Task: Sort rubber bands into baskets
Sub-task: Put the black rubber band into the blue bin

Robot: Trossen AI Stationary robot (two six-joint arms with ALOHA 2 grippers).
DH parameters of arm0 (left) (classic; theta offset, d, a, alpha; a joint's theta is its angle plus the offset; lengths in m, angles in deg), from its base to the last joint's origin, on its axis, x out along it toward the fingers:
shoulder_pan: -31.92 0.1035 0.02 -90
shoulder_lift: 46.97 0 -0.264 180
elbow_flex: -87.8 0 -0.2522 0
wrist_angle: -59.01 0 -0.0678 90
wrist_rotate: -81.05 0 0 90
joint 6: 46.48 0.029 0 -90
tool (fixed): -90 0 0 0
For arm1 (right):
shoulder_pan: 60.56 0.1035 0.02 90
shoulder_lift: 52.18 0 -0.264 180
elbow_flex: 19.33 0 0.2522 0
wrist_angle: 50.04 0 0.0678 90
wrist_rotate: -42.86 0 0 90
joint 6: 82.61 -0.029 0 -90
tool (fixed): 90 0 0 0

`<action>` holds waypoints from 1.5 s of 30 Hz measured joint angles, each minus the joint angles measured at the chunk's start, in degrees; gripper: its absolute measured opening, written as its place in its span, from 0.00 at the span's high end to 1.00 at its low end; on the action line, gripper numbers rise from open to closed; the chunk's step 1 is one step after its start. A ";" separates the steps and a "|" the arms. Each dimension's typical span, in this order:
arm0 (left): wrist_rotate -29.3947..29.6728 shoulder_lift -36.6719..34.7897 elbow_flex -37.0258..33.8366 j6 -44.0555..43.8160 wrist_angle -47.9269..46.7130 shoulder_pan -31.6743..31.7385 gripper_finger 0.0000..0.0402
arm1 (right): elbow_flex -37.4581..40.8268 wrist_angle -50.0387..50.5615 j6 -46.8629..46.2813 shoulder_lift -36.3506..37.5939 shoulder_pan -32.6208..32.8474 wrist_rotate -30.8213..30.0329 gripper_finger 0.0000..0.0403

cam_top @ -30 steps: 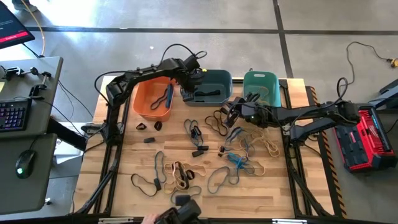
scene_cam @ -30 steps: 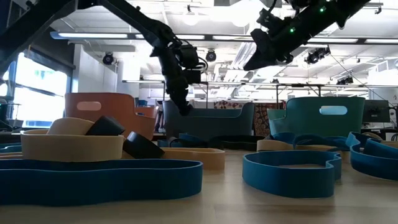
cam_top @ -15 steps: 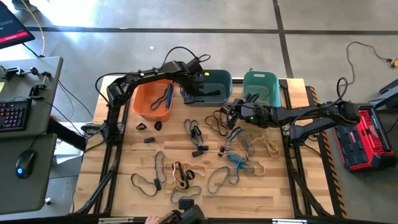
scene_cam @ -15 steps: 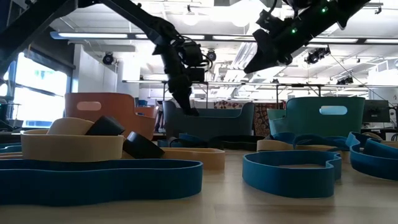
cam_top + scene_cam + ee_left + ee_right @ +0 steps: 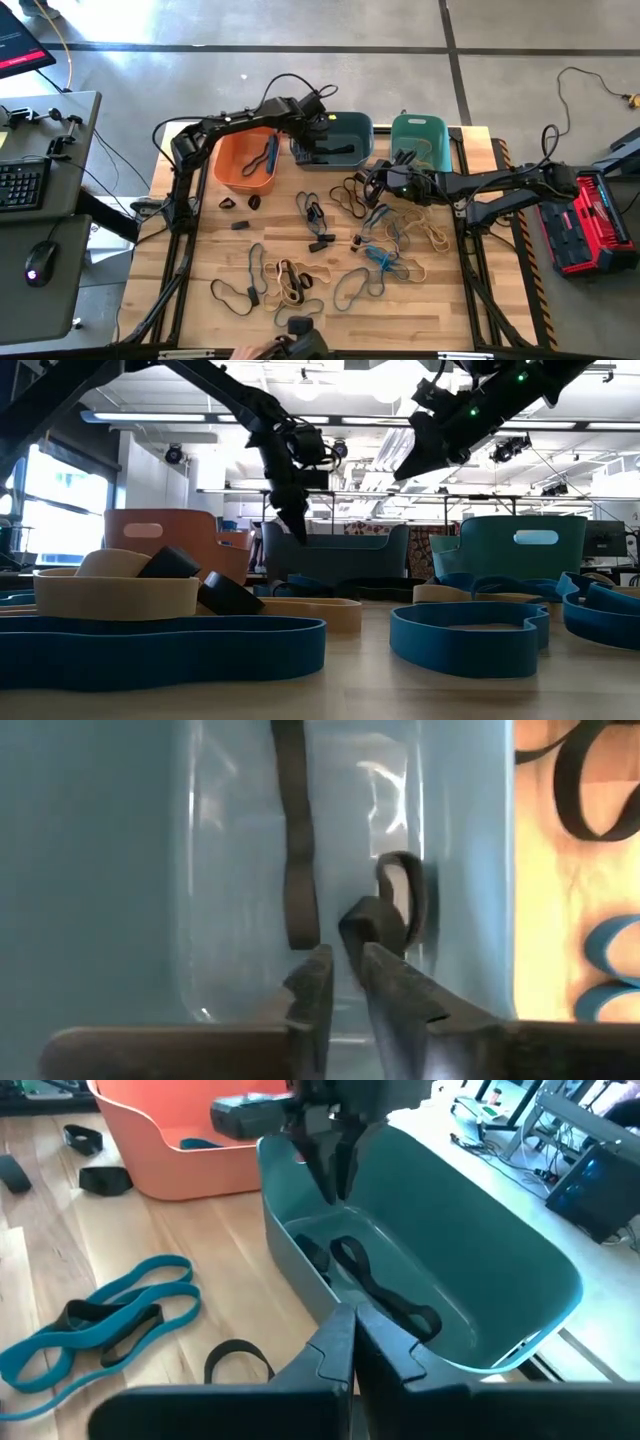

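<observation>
Rubber bands [image 5: 300, 280] lie scattered over the wooden desk [image 5: 470, 300], with a few already in the tubs at the far edge. My left tool [image 5: 330, 1165] hangs over the slate tub [image 5: 335, 140] with its fingers nearly pressed together and nothing between them, as far as I can tell. I judge a dark band has just been dropped there, so I'd lift straight up clear of the rim before swinging back to the pile. Left to right: the orange tub [image 5: 245, 165] holds a blue band [image 5: 270, 155], the slate tub holds dark bands [image 5: 385, 1295], and the teal tub [image 5: 420, 135] holds tan bands. My right tool [image 5: 372, 182] hovers near the front of the slate tub, fingers closed on nothing, above loose bands on the desk.
</observation>
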 joint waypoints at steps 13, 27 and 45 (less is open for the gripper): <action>-3.37 -11.60 -14.67 -9.10 19.89 -0.93 1.00 | 0.00 -0.62 -0.78 0.00 0.00 2.49 1.00; -3.38 -33.21 -43.63 -18.98 47.96 -4.78 1.00 | 0.00 -4.57 -6.15 -7.56 0.07 7.18 1.00; -3.45 -40.02 -58.27 -23.31 61.47 -13.73 1.00 | -0.70 -2.03 -18.04 -10.47 3.40 7.49 0.91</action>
